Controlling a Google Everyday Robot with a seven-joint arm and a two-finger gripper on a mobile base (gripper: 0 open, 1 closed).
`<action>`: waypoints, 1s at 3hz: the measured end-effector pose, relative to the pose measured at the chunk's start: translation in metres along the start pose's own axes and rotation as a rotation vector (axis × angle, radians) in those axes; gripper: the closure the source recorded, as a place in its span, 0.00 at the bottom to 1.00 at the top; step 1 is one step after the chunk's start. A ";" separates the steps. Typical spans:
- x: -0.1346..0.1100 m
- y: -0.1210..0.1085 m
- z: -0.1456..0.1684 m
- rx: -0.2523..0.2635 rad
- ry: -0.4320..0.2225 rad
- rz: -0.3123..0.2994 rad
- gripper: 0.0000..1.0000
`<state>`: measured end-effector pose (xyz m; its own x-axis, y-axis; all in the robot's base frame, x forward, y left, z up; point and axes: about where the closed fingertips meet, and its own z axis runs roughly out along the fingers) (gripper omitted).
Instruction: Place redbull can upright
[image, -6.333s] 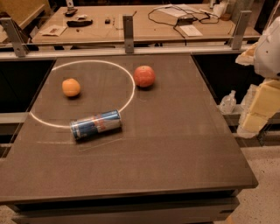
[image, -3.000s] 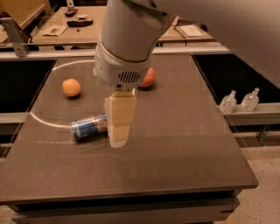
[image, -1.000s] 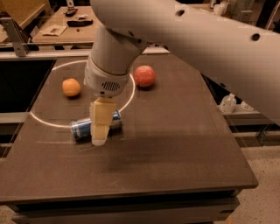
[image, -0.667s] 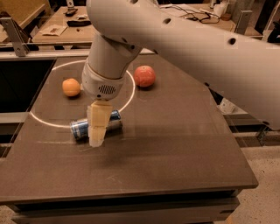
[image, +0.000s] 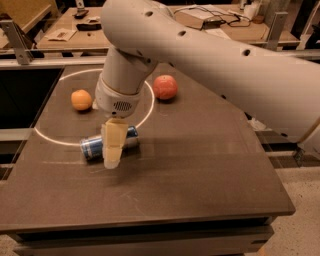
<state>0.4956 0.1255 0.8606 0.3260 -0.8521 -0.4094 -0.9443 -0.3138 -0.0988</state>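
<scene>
The redbull can (image: 93, 146) lies on its side on the dark table (image: 200, 170), left of centre, across the white circle line. It is blue and silver, with one end pointing left. My gripper (image: 112, 151) hangs from the big white arm directly over the can's middle, its cream fingers (image: 114, 141) covering the can's centre and hanging just above the table in front of it. The can's right end shows just past the fingers.
An orange (image: 81, 99) sits inside the white circle at the left. A red apple (image: 165, 87) sits at the circle's right edge. A cluttered bench (image: 65, 30) stands behind the table. The table's right edge drops to the floor.
The gripper has come down a little over the can's middle. The can, orange and apple have not moved.
</scene>
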 end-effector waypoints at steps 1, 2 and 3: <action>0.007 0.013 0.008 -0.027 0.004 0.002 0.00; 0.013 0.025 0.016 -0.031 0.001 0.009 0.16; 0.015 0.027 0.010 0.008 -0.011 -0.024 0.41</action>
<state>0.4744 0.1088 0.8427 0.3482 -0.8399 -0.4164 -0.9365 -0.3308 -0.1160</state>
